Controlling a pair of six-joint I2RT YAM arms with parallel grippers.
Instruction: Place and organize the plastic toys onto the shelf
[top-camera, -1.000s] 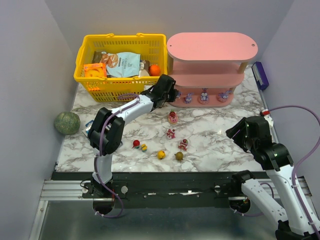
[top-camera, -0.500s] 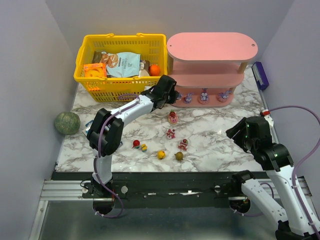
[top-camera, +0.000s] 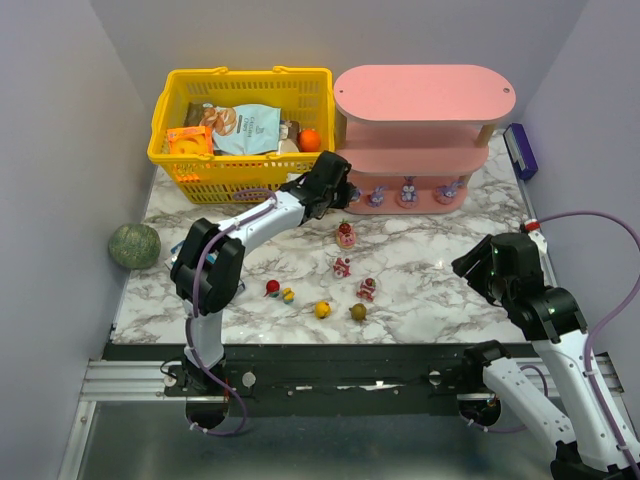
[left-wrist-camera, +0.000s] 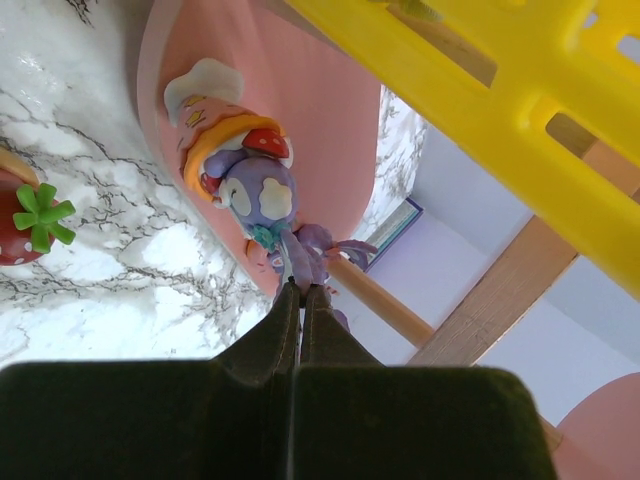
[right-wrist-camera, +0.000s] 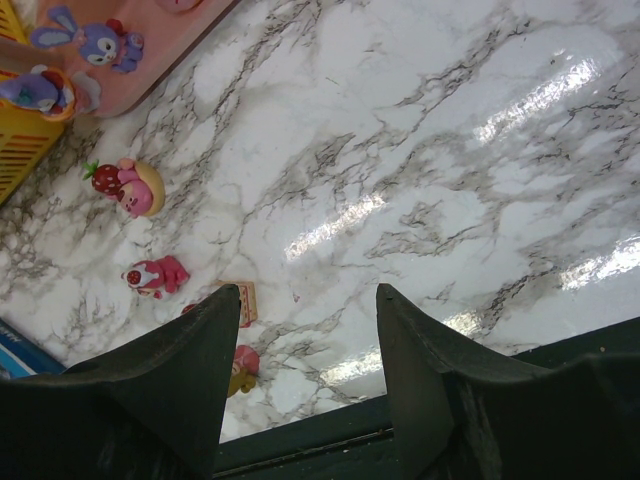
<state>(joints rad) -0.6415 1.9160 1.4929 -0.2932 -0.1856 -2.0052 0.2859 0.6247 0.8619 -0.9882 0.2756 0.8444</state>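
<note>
The left gripper (left-wrist-camera: 298, 290) has its dark fingers pressed together, the tips right against a purple bunny-like plastic figurine (left-wrist-camera: 258, 195). I cannot tell whether a thin part of it is caught between them. The figurine stands just ahead of the tips on the lowest oval board of the pink three-tier shelf (left-wrist-camera: 335, 110).

The step in hand looks like settling this toy there. The next move calls for backing off without tipping it, then fetching the pink strawberry-topped figurine (top-camera: 346, 236) just beside the gripper on the marble-patterned table (top-camera: 430, 250).

The right gripper (right-wrist-camera: 310, 292) hovers well apart, fingers spread wide. No writing is readable.
</note>
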